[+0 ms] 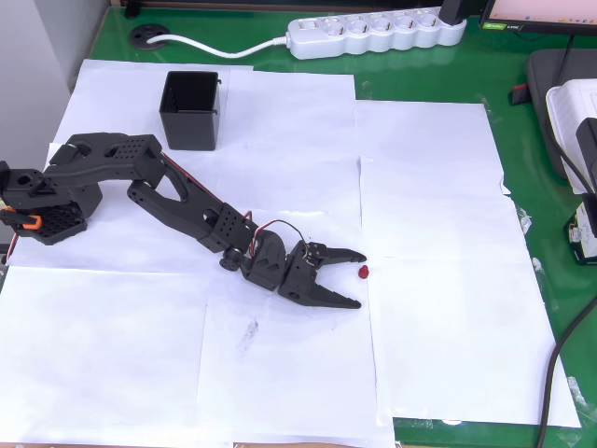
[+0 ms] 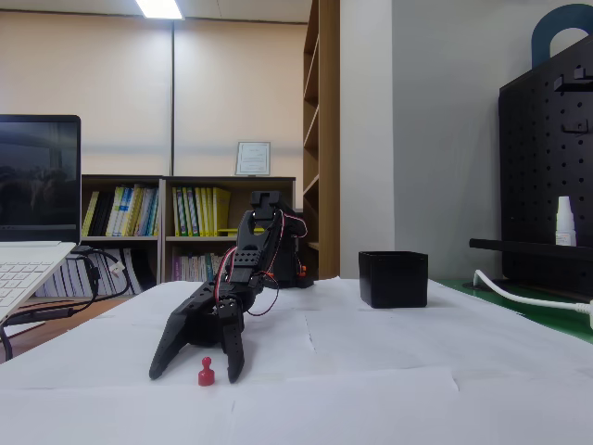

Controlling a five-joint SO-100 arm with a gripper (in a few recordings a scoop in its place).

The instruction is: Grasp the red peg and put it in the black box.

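gripper [image 1: 359,280]: jaws are spread wide, nothing is held; fingertips are lowered to the paper, seen in the overhead view and the fixed view [image 2: 196,369]
red peg [image 1: 363,273]: is found right at the mouth of the open jaws, between the two fingertips, just beyond them in the overhead view; no contact with either finger can be made out
red peg, fixed view [image 2: 206,372]: is stood upright on the paper, between the two fingers, nearer the right-hand one in that picture
black box [image 1: 191,110]: is placed well apart from the red peg, up and to the left of it in the overhead view; open top, upright; interior looks dark, contents cannot be told
black box, fixed view [image 2: 394,278]: is seen behind and to the right of the red peg, farther back on the table
arm [image 1: 177,201]: is stretched low from the left edge toward the red peg in the overhead view
white paper sheets [image 1: 448,327]: are laid under the red peg and the black box
power strip [image 1: 373,33]: is set far from the red peg, at the top edge on the green table [image 1: 522,149]
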